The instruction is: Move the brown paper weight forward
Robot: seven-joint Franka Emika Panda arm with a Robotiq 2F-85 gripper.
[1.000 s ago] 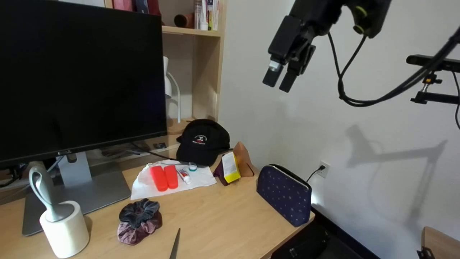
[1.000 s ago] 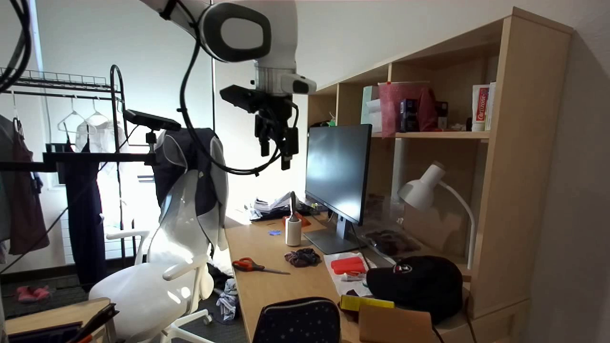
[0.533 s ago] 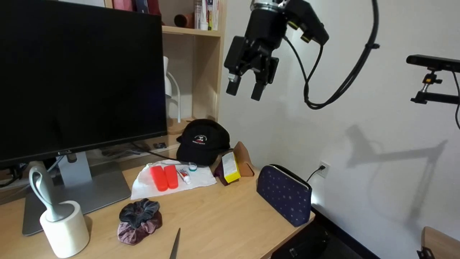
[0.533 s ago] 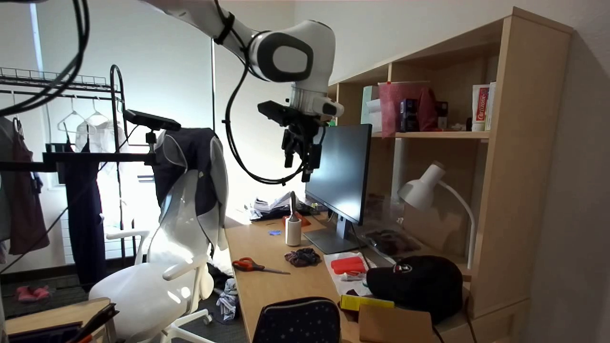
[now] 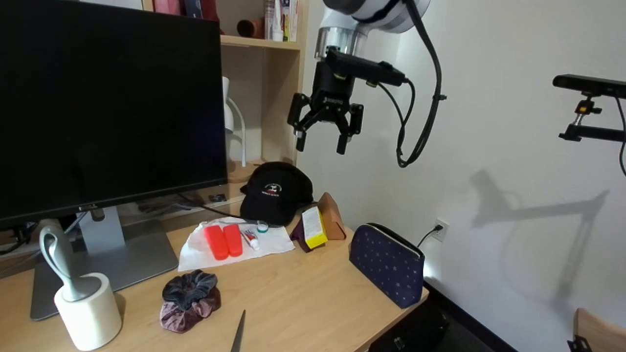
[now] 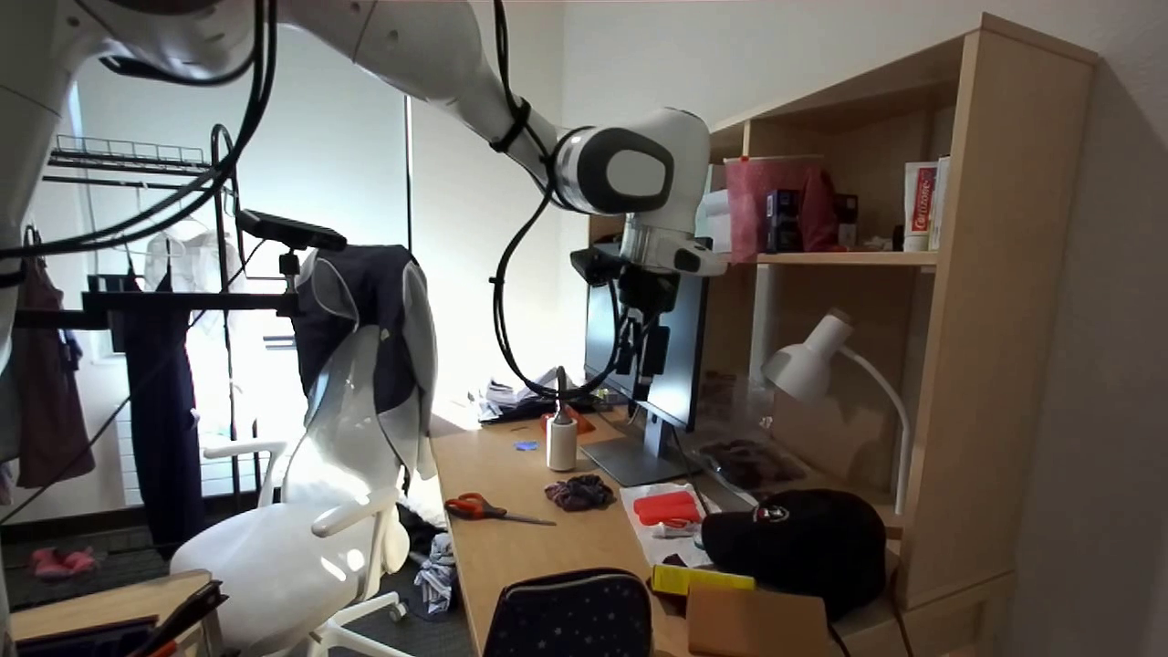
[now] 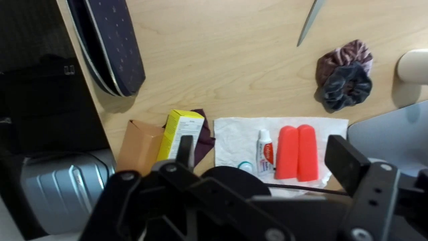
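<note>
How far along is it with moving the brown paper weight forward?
Done: little; the gripper is open above the desk. In hand: nothing, its jaws are empty. Left: seemingly the whole move, as the brown paper weight sits ungripped beside the yellow box; likely reach, grip, shift it.

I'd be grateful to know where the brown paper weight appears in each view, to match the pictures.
In an exterior view: the brown paper weight is just below and right of centre, beside the yellow box.
In an exterior view: the brown paper weight is at the bottom edge, right of centre, below the yellow box.
Wrist view: the brown paper weight is below and left of centre, beside the yellow box.
Shared landmark: the yellow box.
</note>
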